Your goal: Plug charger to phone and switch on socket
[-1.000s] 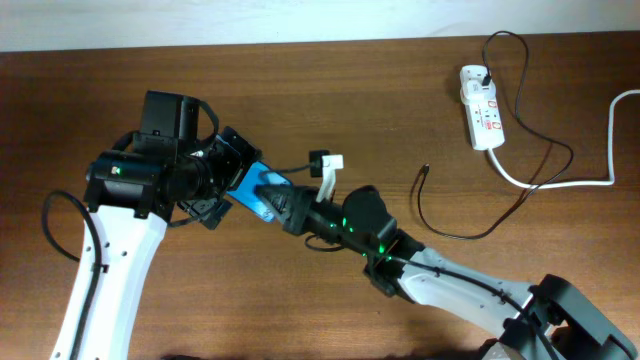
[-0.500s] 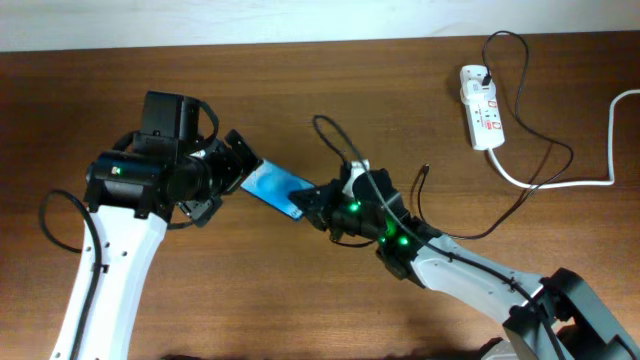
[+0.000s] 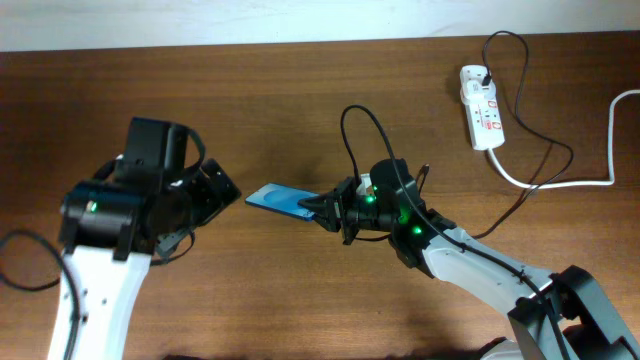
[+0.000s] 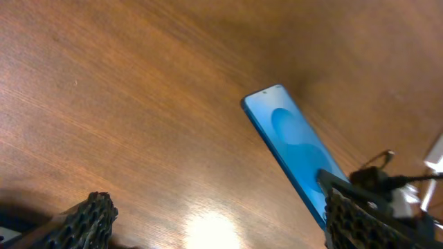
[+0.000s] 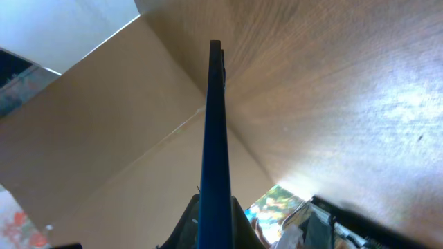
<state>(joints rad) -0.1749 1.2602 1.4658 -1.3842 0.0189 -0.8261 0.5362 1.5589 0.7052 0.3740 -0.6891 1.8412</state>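
A brown wooden table (image 3: 300, 100) is seen from above, with two arms over it. The left gripper (image 3: 218, 190) is held over the table's left half with its jaws spread wide and nothing between them. The right gripper (image 3: 322, 208) is placed near the middle, and its jaws are clamped on the right end of the phone (image 3: 277, 199).

The phone is thus found between the two grippers. Its free left end is pointed at the left gripper's open jaws and lies just short of them, apart from them.

One white socket (image 3: 481, 121) is laid at the far right, well apart from the phone. One thick white cord (image 3: 565, 185) is run from it toward the right edge. One charger (image 3: 424, 175) is seen: its thin black cable is looped down from the socket's far end, and its tip lies on the table just right of the right arm.

In the left wrist view the phone's blue screen (image 4: 291, 138) is shown face-on, ahead of the ribbed fingertips (image 4: 93, 218). In the right wrist view the phone (image 5: 214, 138) is shown edge-on only, as a thin blue line rising from the jaws. Socket and charger are shown in the overhead view, and the socket's edge also at the left wrist view's right edge.
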